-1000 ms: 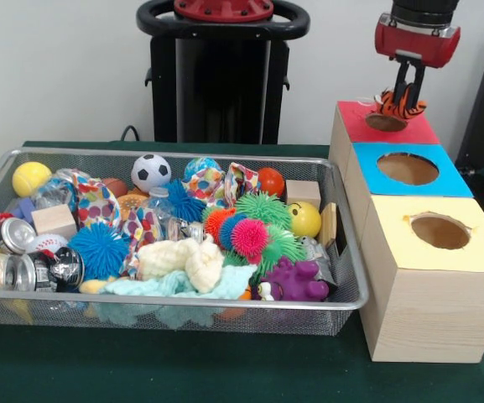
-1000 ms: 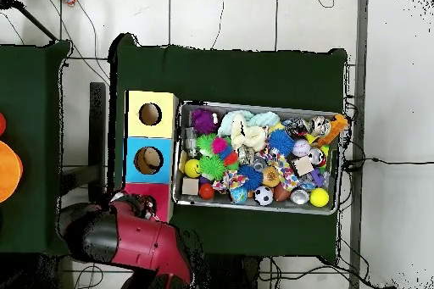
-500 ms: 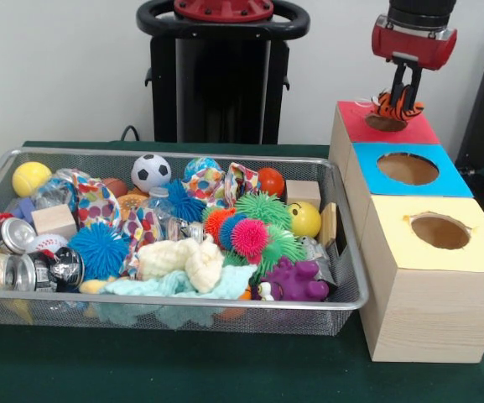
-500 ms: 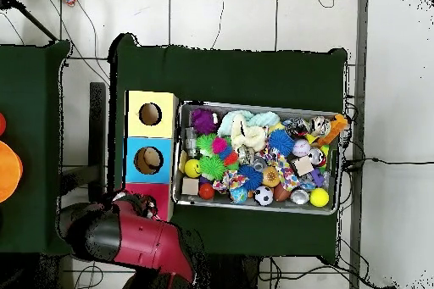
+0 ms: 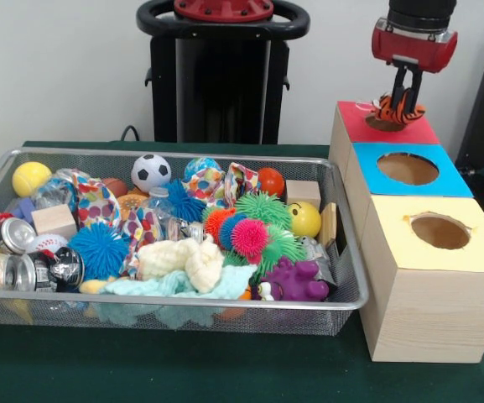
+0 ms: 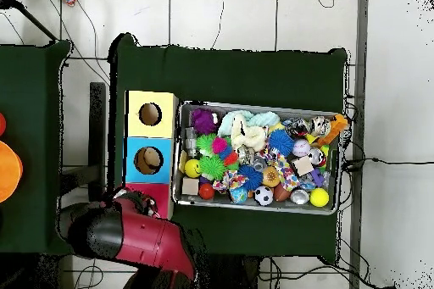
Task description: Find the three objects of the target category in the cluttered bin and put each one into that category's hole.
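Gripper [image 5: 403, 102] closed on striped tiger toy [image 5: 397, 109] over red box's hole [image 5: 384, 123]; risks snagging the rim, missing.

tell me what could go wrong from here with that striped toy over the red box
The orange striped toy hangs in the gripper just above the red box's hole. It looks about as wide as the opening, so it may catch on the rim. Released slightly off centre, it could land on the red box top instead of inside.
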